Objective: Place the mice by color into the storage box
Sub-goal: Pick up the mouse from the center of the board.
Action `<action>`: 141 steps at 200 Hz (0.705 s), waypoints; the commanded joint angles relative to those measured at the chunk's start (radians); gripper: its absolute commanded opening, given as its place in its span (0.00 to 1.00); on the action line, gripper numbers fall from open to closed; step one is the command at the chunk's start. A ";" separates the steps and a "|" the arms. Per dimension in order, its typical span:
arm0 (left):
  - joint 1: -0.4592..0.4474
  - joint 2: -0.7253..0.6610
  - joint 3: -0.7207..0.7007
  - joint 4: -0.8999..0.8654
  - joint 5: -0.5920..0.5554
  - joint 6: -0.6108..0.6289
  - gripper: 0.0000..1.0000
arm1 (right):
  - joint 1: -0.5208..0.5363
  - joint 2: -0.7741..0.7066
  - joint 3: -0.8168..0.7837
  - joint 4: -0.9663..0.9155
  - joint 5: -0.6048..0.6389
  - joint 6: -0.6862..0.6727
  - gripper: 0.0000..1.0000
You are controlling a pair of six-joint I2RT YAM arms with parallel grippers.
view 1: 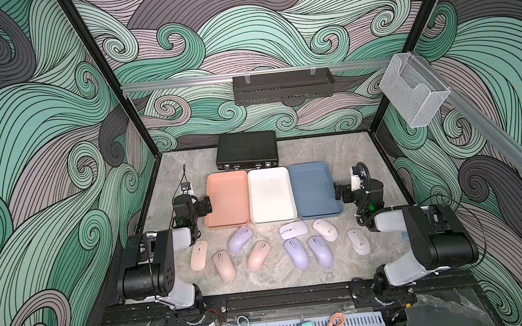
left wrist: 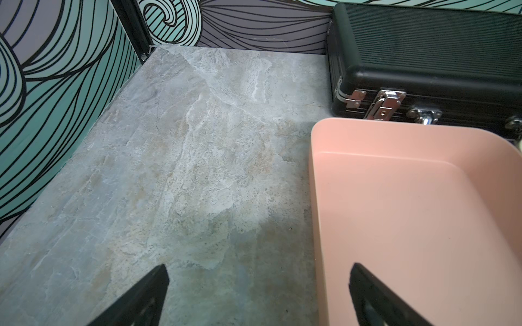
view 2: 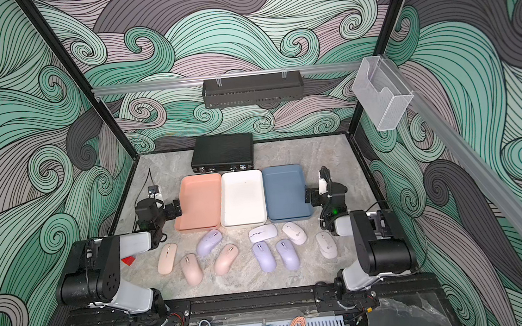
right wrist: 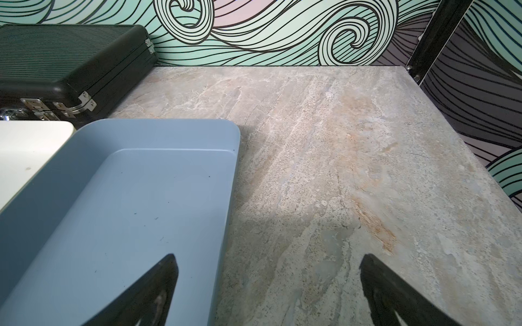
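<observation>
On the near half of the table [view 1: 347,270], nine mice [view 1: 259,255] lie pinks left, whitish right, most lengthwise near-to-far and one whitish mouse [view 1: 293,230] crosswise. Behind them the salmon tray [view 1: 229,203], white tray [view 1: 271,199] and blue tray [view 1: 312,191] sit side by side, long axes near-to-far. The left gripper [left wrist: 260,266] and right gripper [right wrist: 269,255] gape wide, holding nothing, straddling the outer tray walls.

A salmon-pink tray [view 1: 229,206], a white tray [view 1: 271,199] and a slate-blue tray [view 1: 312,191], all plain. There are pastel pink mice [view 1: 199,255], lavender mice [view 1: 296,252] and whitish mice [view 1: 358,241]. The table [view 1: 181,172] is marbled grey and beige, the briefcase [view 1: 246,148] ribbed black, the walls [view 1: 272,30] swirling teal, mauve and grey waves outlined in black.
</observation>
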 commanded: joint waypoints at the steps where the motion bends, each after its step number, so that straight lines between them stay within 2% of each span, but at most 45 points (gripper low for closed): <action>1: 0.004 -0.001 0.025 -0.006 0.012 -0.005 0.98 | 0.004 -0.012 0.009 0.011 0.005 -0.013 0.99; 68: 0.003 -0.010 0.019 0.001 0.037 0.002 0.99 | -0.004 -0.011 0.010 0.007 -0.008 -0.007 0.99; 83: 0.004 -0.054 0.092 -0.170 0.116 0.042 0.99 | -0.001 -0.021 0.027 -0.015 0.053 0.016 0.99; 93: 0.004 -0.090 0.176 -0.319 0.164 0.062 0.98 | -0.002 -0.066 0.063 -0.109 0.104 0.037 0.99; 101: 0.004 -0.132 0.229 -0.411 0.195 0.064 0.98 | -0.003 -0.129 0.112 -0.257 0.124 0.042 0.99; 119: 0.004 -0.232 0.309 -0.501 0.276 0.024 0.99 | 0.004 -0.244 0.208 -0.470 0.155 0.058 0.99; 130: 0.004 -0.287 0.371 -0.538 0.353 0.010 0.99 | 0.018 -0.317 0.298 -0.627 0.208 0.117 0.99; 141: 0.001 -0.324 0.474 -0.611 0.381 -0.042 0.98 | 0.026 -0.371 0.436 -0.847 0.260 0.219 0.99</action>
